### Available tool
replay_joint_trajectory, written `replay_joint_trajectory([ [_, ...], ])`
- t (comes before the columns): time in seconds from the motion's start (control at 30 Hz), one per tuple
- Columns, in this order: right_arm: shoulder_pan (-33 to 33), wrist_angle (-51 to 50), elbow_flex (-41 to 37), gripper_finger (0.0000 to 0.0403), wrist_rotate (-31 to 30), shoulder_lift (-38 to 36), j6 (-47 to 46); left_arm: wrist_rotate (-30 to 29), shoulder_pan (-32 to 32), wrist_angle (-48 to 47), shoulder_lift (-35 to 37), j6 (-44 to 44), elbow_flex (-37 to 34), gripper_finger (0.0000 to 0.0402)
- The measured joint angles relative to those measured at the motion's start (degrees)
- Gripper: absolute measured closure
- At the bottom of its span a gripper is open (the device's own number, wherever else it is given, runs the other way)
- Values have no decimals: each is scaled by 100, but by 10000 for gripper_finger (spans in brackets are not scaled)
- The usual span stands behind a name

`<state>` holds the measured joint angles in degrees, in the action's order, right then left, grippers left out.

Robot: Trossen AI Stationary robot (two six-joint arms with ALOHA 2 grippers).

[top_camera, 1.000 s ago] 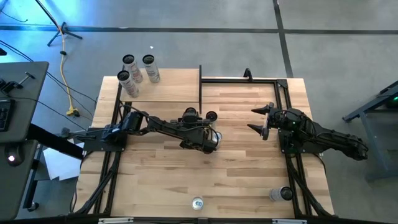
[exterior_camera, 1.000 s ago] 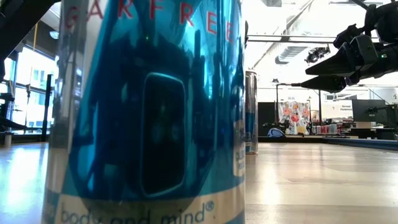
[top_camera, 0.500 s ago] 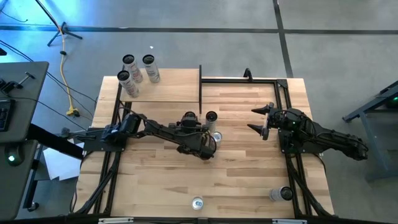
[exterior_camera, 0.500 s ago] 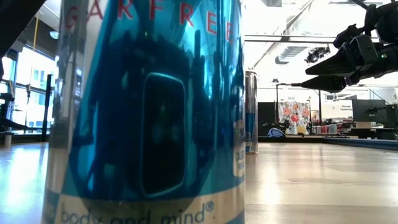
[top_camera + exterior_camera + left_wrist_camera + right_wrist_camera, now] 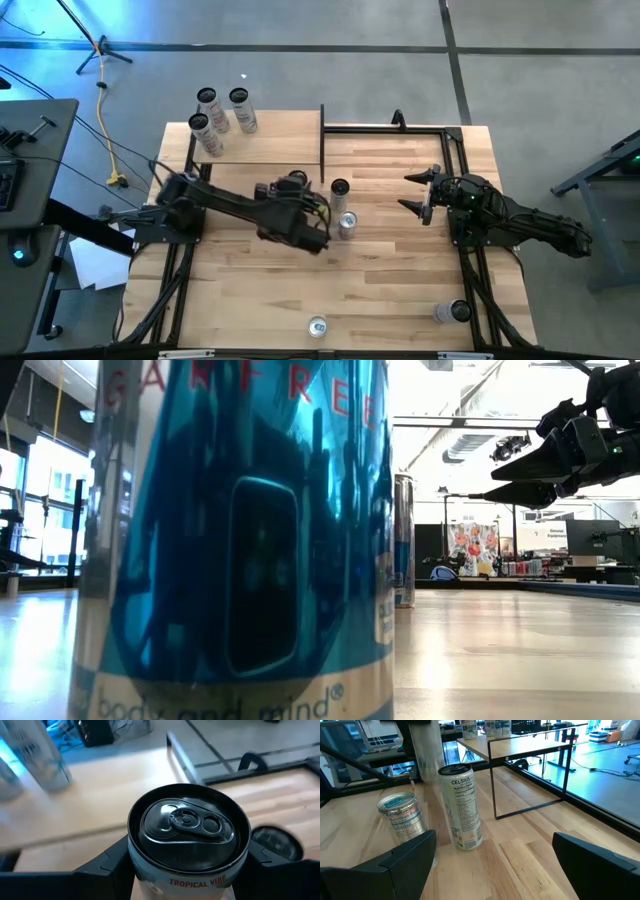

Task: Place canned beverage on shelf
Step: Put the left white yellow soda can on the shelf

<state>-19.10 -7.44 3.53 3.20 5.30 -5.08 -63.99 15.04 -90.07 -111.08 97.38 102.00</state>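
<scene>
Gripping: left gripper [image 5: 187, 870] fingers clamped on a can [image 5: 189, 832], mid-table.
Waiting: right gripper [image 5: 417, 193], fingers wide.
Shelf [image 5: 265, 140]: three cans [image 5: 222, 118].

Yellow cable [image 5: 108, 140] on grey floor [image 5: 300, 25]; black stand [image 5: 95, 45] nearby.

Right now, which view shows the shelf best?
High view: it shows the whole shelf board from above. Right wrist sees it edge-on, far off; left wrist shows a blurred part; low view shows none.
</scene>
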Motion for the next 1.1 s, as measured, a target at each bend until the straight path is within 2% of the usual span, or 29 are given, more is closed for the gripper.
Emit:
replay_joint_trajectory([
  [0.17, 0, 2, -1, 16, 0, 0, -2, -403, -134, -2, 589, -626, 4, 193],
  [0.3, 0, 1, 0, 16, 0, 0, -1, -531, -455, -13, 862, -760, 4, 193],
  [0.7, 1, 0, 0, 16, 0, 0, 0, -570, -1714, 355, 869, -793, 4, 192],
  [1.1, 1, 0, 0, 16, 0, 0, -2, -823, -2604, 2087, 866, -1976, -575, 192],
])
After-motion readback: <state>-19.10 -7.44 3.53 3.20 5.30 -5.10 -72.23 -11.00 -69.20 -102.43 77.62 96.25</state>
